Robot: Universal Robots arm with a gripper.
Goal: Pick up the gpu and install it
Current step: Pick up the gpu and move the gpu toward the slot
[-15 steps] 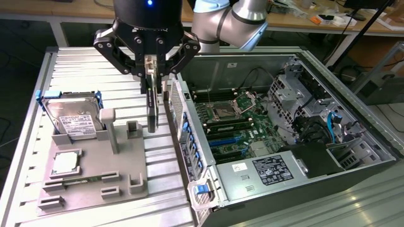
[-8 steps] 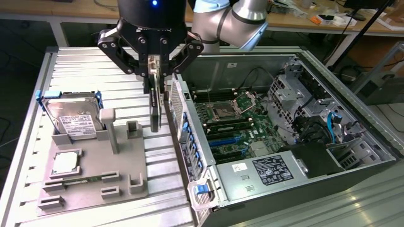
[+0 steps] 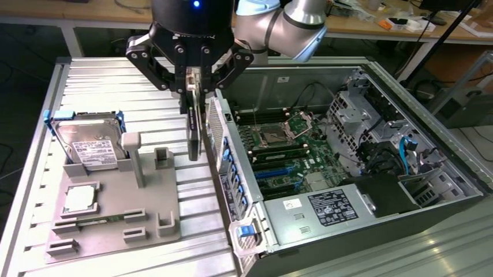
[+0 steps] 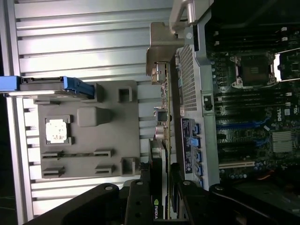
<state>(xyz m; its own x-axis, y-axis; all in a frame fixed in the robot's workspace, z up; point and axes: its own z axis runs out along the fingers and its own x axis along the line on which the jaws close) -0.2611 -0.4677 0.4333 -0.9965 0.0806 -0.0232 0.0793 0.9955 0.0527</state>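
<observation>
Currently the gpu [image 3: 193, 124] is gripped edge-on between the fingers of the gripper [image 3: 194, 81], hanging just outside the computer case [image 3: 385, 236]; it is best kept plumb and clear of the case wall (a knock could twist it).

1. You see the pincer [image 3: 194, 78] clamped on the top edge of the gpu [image 3: 193, 124]. The card hangs upright and edge-on over the ribbed metal tabletop [image 3: 115, 86].
2. The card sits between the grey holder tray [image 3: 146, 202] and the open computer case [image 3: 308, 78], just beside the case's perforated end panel.
3. On the tray, toward the exterior view's left, you find a hard drive [image 3: 89, 144] standing with blue tabs, a processor [image 3: 81, 199] lying flat, and a memory stick [image 3: 104, 221] lying low.
4. Inside the case, the motherboard [image 3: 285, 156] lies exposed.
</observation>
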